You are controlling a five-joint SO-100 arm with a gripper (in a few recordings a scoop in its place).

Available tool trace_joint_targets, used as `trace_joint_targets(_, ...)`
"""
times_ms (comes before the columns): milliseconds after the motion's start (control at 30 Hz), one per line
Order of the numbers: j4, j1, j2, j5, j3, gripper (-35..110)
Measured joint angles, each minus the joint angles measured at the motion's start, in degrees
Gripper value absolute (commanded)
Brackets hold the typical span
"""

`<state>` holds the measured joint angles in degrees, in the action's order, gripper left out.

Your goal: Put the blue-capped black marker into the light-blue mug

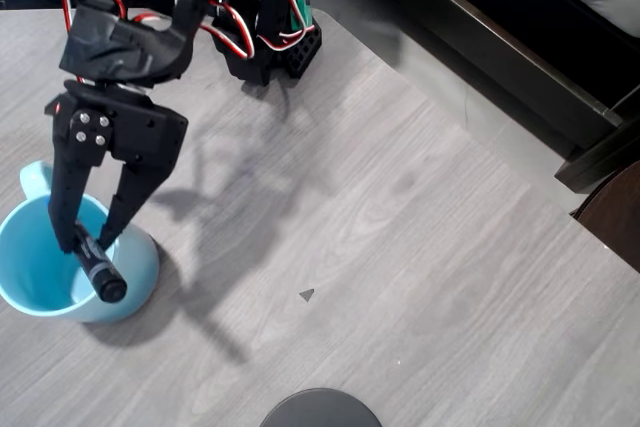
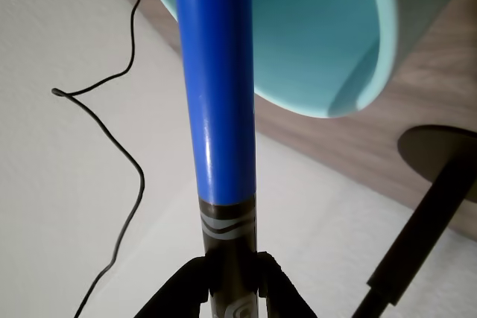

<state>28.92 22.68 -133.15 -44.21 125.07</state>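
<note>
In the overhead view the light-blue mug point(image 1: 138, 269) stands near the table's left edge, handle to the upper left. My gripper point(image 1: 88, 243) hangs over its opening, shut on the blue-capped black marker point(image 1: 104, 280). The marker's black end pokes out over the mug's right rim. The wrist view shows the marker point(image 2: 216, 94) running up from my gripper point(image 2: 232, 290). Its blue cap points at the mug's open mouth point(image 2: 320, 27), which fills the top of that view. The black fingers point(image 2: 182, 288) press on the black barrel just under the grey stripes.
A round black base point(image 1: 320, 409) sits at the table's front edge; the wrist view shows it with a black post point(image 2: 428, 210). My arm's base point(image 1: 270, 37) stands at the back. The grey wood table point(image 1: 400, 247) ends diagonally at the right.
</note>
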Motion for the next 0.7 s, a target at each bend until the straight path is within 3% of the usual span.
trace_joint_targets(367, -3.3, 0.4, 5.5, -0.9, 0.1, 2)
trace_joint_targets(700, -3.5, 0.6, 7.5, -0.9, 0.2, 21)
